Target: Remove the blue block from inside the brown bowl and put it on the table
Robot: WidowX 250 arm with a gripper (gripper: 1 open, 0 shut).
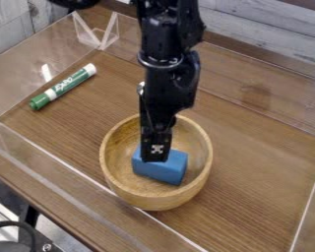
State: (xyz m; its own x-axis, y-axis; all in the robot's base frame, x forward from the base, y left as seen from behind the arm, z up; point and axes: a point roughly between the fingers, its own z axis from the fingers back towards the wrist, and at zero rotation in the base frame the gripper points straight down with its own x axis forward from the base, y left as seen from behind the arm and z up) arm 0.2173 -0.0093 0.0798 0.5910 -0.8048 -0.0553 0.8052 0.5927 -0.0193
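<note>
The blue block point(171, 169) lies inside the brown bowl point(121, 179), which stands on the table point(252, 108) near its front. My gripper point(155, 150) reaches down from above into the bowl, its black fingers point(157, 145) at the block's upper left part and hiding that part. The jaws stand open. Whether the fingers touch the block I cannot tell.
A green-and-white marker point(63, 86) lies on the table at the left. Low clear acrylic walls point(101, 31) border the tabletop. Bare wood lies to the right of the bowl and behind it.
</note>
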